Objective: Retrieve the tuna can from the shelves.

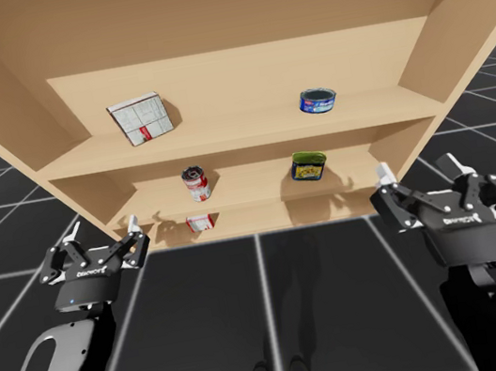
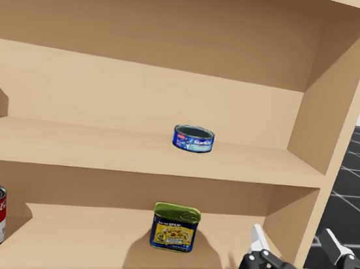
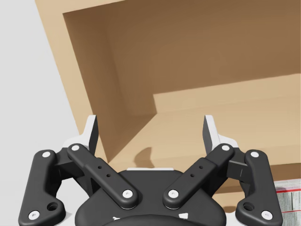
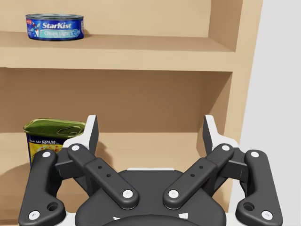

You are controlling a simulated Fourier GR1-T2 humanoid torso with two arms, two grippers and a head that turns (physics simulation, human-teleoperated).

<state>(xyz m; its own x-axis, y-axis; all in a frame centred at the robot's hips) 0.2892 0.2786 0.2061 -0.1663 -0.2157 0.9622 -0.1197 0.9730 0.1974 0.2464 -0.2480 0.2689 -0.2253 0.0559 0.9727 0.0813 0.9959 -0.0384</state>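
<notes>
The tuna can (image 1: 318, 99) is a low blue round can standing on the upper shelf (image 1: 240, 135), right of the middle. In the head view the tuna can (image 2: 193, 138) sits above a green can. My right gripper (image 1: 419, 171) hangs open in front of the shelves' right end, below the can and apart from it. From the right wrist, the tuna can (image 4: 55, 26) lies ahead, high up and off to one side of the open right gripper (image 4: 150, 127). My left gripper (image 1: 104, 233) is open and empty at the shelves' left end; in the left wrist view the left gripper (image 3: 150, 127) faces bare shelf wood.
A white and red box (image 1: 142, 118) stands on the upper shelf at the left. On the middle shelf are a red and white can (image 1: 195, 184) and a green and yellow rectangular can (image 1: 308, 166). A small red and white item (image 1: 199, 222) lies on the lowest shelf.
</notes>
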